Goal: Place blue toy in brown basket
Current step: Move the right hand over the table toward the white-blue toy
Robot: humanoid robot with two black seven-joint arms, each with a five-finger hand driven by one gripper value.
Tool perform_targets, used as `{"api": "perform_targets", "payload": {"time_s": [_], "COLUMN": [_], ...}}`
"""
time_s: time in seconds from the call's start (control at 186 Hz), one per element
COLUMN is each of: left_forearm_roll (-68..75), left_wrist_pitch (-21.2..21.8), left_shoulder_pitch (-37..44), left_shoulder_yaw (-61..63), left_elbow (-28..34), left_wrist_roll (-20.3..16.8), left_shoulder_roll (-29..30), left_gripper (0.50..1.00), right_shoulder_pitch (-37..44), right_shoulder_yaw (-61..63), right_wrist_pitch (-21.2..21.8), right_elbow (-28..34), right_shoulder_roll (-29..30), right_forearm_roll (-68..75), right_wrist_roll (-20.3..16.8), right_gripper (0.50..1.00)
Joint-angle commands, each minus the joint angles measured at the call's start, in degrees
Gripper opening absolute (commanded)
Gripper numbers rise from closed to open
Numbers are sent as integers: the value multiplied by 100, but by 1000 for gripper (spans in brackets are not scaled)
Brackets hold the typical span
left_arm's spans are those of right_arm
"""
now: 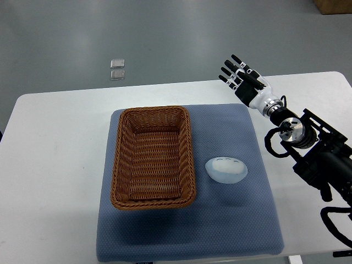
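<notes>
A pale blue, egg-shaped toy [226, 169] lies on the blue mat [231, 220], just right of the brown wicker basket [118, 165]. The basket sits on the mat's left half and has nothing in it. My right hand [237, 72] is raised over the table's far edge, well beyond and to the right of the toy, fingers spread and holding nothing. Its arm [308, 148] comes in from the right edge.
The mat lies on a white table [49, 165]. Two small clear square items [117, 69] lie on the grey floor beyond the table. A brown box corner [334, 5] shows at the top right.
</notes>
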Motion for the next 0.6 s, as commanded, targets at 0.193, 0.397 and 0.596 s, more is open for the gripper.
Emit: {"api": "perform_targets", "payload": {"time_s": [0.193, 0.397, 0.596], "left_forearm_roll": [1, 1, 1], "left_wrist_pitch": [0, 0, 0], "left_shoulder_pitch": [-2, -11, -11], "left_shoulder_yaw": [-9, 0, 18], "left_elbow": [-6, -15, -15], "left_wrist_roll": [0, 0, -9], "left_shoulder_roll": [0, 0, 0], "left_gripper": [1000, 1000, 1000], "right_shoulder_pitch": [36, 53, 264], "right_shoulder_yaw": [-21, -311, -1190], "right_wrist_pitch": [161, 302, 302], "right_elbow": [17, 211, 1248], "right_shoulder_roll": [-11, -186, -995], "right_forearm_roll": [-79, -448, -1758], "right_wrist_roll": [-18, -53, -88], "right_gripper": [909, 909, 909]}}
